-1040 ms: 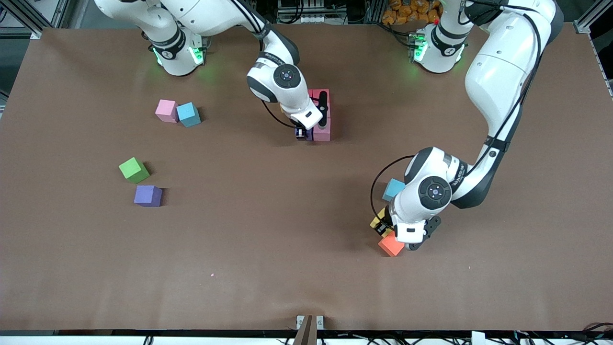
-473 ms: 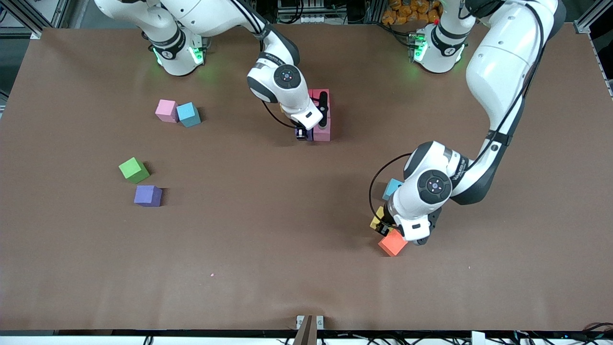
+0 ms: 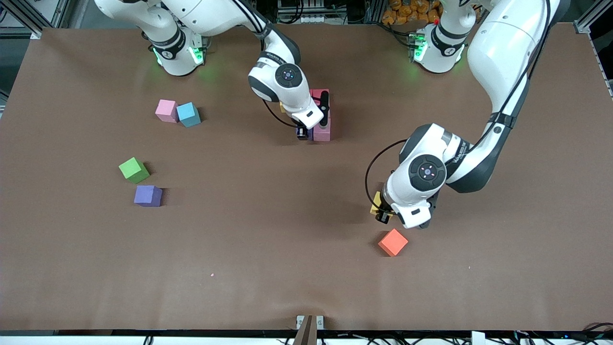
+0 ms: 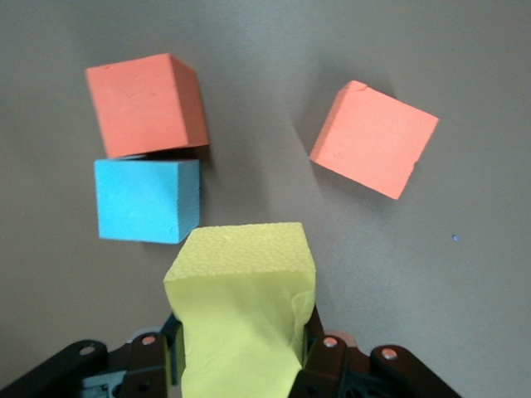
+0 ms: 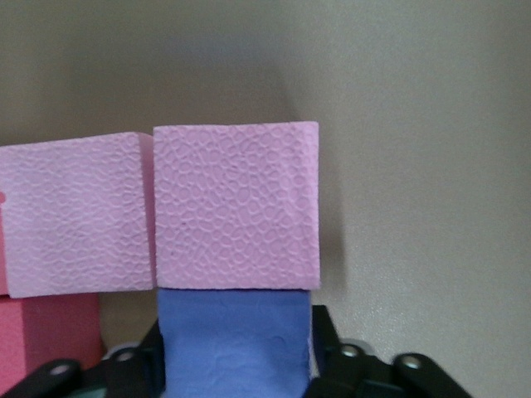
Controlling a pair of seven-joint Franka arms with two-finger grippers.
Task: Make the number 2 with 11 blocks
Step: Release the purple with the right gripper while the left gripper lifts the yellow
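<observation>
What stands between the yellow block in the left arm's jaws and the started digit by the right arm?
Nothing visible does. The left gripper holds the yellow block in the air, and bare table lies between it and the digit, where the right gripper sits with a purple block.

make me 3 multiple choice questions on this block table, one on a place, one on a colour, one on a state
1. What touches the loose pink block at the right arm's end of the table?
A. green block
B. light blue block
C. orange block

2. What colour is the block in the left tool?
A. yellow
B. red
C. purple

3. How is the left tool?
A. wide open
B. shut on a block
C. out of sight

Answers:
1 B: the light blue block sits against it.
2 A: the yellow block fills the left wrist view between the fingers.
3 B: both fingers press the yellow block.
</observation>
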